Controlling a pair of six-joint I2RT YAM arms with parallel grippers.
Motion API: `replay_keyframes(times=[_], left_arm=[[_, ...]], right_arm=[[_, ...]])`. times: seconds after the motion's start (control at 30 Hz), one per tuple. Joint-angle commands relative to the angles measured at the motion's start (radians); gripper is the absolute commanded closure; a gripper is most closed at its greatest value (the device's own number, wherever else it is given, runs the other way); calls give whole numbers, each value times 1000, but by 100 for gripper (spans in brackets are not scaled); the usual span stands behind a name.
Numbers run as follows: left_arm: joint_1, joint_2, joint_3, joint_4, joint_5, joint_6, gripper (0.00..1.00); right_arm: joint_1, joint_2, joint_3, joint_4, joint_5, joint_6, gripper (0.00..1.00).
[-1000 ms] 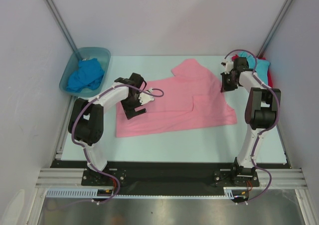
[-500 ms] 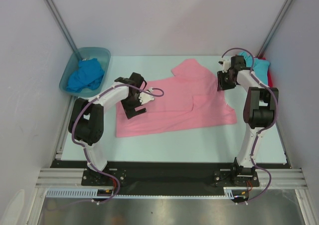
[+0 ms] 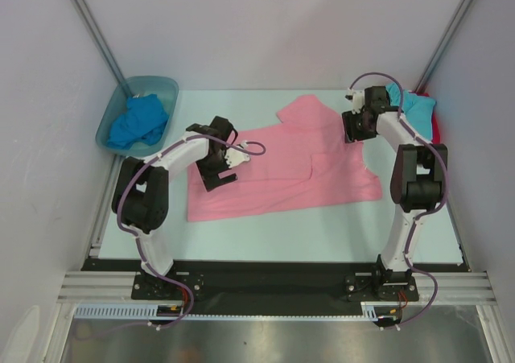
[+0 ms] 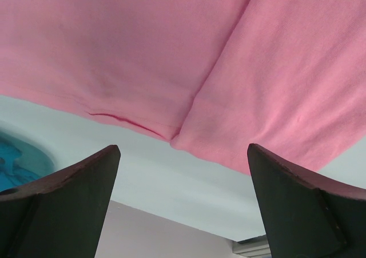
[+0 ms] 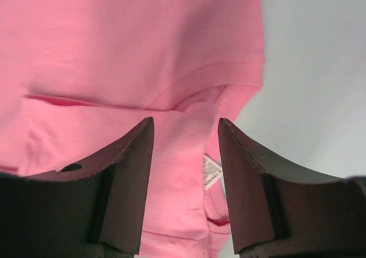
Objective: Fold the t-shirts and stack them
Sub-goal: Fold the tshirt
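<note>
A pink t-shirt lies spread across the middle of the table, partly folded, with one sleeve pointing to the back. My left gripper hovers over its left part, wide open and holding nothing; the left wrist view shows the left gripper in front of the pink t-shirt and its hem. My right gripper is at the shirt's back right edge. In the right wrist view the right gripper stands open over the pink t-shirt and its white label, pinching nothing.
A blue-green tub at the back left holds a crumpled royal blue shirt. A turquoise shirt and a red one lie against the right wall behind the right arm. The tub shows in the left wrist view.
My right gripper has opened from shut and shifted left and towards the back along the pink shirt's edge. The left arm has not moved.
</note>
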Motion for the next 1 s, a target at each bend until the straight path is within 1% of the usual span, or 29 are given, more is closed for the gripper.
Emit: replay_keyframes(times=[0.0,0.17,0.3,0.6,0.8,0.97], left_arm=[[-12,2,36,-2,14,-1,0],[-15,-3,36,-2,15,-7,0],[-13,-6,33,-2,11,-4,0],[-15,-18,22,1,15,-4,0],[-15,-22,15,4,17,-4,0],[-15,-28,10,5,17,-5,0]], right_arm=[[64,-121,17,55,12,-29,47],[113,-128,37,45,19,-35,48],[150,-80,54,-18,-11,-38,52],[223,-25,2,-37,-21,-43,58],[265,-8,8,-52,-19,-49,59],[291,-2,7,-57,-10,-58,56]])
